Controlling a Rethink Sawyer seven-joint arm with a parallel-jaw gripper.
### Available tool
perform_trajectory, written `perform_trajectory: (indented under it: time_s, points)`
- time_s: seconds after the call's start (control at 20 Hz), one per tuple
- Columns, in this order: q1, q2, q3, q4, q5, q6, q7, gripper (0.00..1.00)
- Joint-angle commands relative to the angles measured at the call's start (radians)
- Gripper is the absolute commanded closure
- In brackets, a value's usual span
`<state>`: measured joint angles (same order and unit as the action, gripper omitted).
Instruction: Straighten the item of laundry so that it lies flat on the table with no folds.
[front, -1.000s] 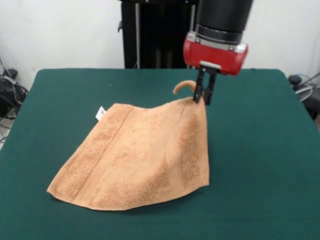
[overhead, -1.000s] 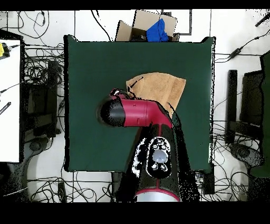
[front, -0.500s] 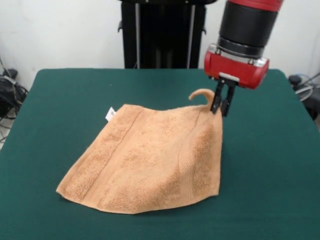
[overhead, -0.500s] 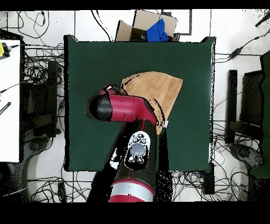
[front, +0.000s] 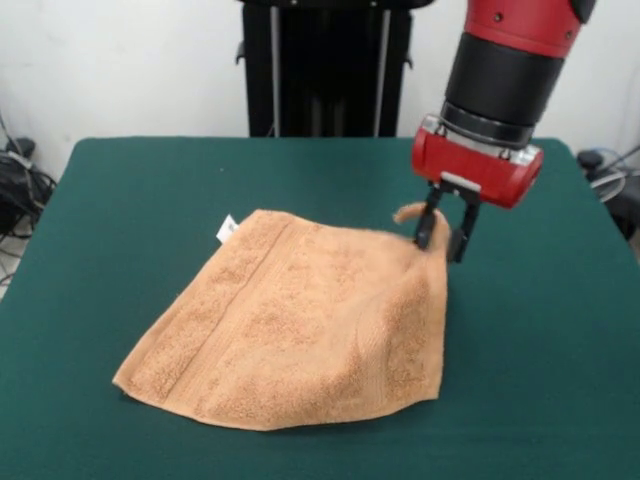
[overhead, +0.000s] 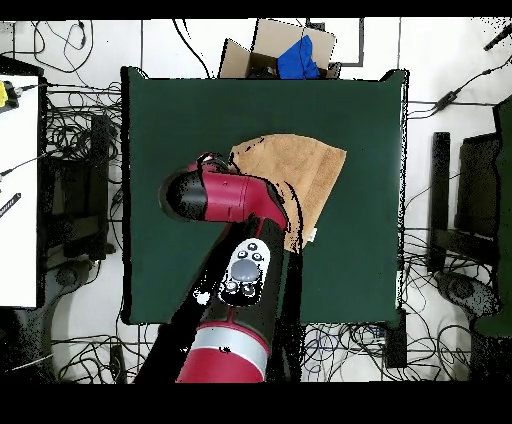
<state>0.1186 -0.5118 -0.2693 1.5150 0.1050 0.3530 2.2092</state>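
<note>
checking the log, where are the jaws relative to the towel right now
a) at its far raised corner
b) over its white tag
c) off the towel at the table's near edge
a: the gripper straddles the towel's lifted far corner, jaws apart.

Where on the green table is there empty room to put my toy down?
The table is bare along the strip behind the towel, down both sides of it, and along the near edge. It is crowded at the towel's far right corner, where the gripper stands open around the raised cloth.
</note>
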Motion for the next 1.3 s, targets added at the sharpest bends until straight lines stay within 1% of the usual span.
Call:
perform_trajectory:
  time_s: [0.05, 0.35, 0.9, 1.1, 1.3]
  points:
    - [0.02, 0.063, -0.04, -0.023, 0.075, -0.087, 0.264, 0.0]
    - [0.027, 0.072, -0.046, -0.036, 0.114, -0.063, 0.253, 0.0]
    - [0.026, 0.049, -0.042, -0.009, 0.132, -0.064, 0.215, 0.0]
    - [0.003, 0.042, -0.026, -0.002, 0.124, -0.076, 0.196, 0.0]
    - [-0.026, 0.064, -0.007, -0.003, 0.115, -0.117, 0.183, 0.0]
